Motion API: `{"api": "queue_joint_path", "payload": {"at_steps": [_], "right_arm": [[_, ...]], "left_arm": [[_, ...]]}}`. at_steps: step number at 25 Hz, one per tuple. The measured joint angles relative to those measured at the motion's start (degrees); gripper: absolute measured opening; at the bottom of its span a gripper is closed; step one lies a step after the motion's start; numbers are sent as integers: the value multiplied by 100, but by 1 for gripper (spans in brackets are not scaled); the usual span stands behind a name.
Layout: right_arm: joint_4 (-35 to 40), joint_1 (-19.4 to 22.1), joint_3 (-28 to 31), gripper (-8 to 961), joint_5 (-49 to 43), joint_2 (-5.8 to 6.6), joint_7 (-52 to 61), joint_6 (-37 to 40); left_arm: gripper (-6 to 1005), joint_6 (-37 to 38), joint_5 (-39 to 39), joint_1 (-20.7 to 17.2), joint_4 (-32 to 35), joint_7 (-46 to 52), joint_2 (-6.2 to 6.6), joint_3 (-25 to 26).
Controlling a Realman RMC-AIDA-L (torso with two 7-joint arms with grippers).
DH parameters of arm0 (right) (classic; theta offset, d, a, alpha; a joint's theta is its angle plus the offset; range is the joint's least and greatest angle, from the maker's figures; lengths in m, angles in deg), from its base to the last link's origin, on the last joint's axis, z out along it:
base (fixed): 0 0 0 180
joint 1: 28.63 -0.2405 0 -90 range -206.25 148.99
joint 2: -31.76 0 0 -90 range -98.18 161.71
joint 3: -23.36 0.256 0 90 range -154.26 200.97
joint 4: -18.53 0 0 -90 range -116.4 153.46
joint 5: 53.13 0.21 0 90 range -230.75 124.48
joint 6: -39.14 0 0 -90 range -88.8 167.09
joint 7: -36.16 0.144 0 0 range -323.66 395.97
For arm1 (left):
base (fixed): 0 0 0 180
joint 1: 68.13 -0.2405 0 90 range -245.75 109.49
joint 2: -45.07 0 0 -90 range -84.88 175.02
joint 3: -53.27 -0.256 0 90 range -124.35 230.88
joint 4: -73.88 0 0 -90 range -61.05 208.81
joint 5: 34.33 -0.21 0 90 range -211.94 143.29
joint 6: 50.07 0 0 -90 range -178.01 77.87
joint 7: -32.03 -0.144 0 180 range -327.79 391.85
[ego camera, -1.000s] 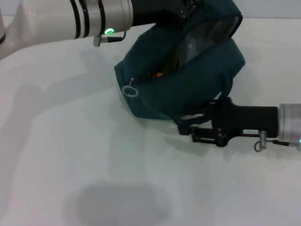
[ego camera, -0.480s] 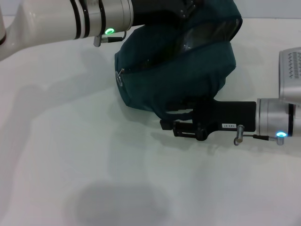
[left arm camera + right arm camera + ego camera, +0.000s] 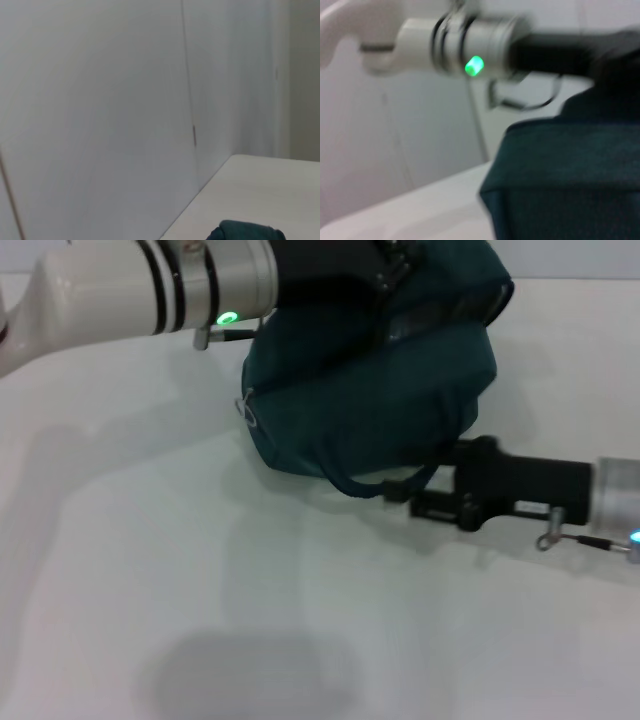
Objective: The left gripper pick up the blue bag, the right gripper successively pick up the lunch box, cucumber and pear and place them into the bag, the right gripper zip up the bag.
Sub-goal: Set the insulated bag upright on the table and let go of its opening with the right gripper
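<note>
Now I see the right gripper (image 3: 400, 492) beside the bag (image 3: 370, 400); the zipper pull (image 3: 247, 410) lies leftward; its grip I cannot tell

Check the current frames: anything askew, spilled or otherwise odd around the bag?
Nothing spilled or damaged. The dark teal-blue soft fabric bag sags lopsided, its top held by the left gripper. A loop handle trails onto the white table beside the right gripper. No lunch box, cucumber or pear visible outside.

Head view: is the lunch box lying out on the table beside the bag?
No: the table around the blue bag shows only the right gripper at the bag's loop handle; no lunch box is outside.
</note>
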Motion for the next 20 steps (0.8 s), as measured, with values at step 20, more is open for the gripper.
{"api": "queue_joint_path", "payload": {"at_steps": [20], "right_arm": [[236,600,1210,494,806,-4,-576,-94]], "left_arm": [[47,-293,44,-274,152,173,-4,-12]]}}
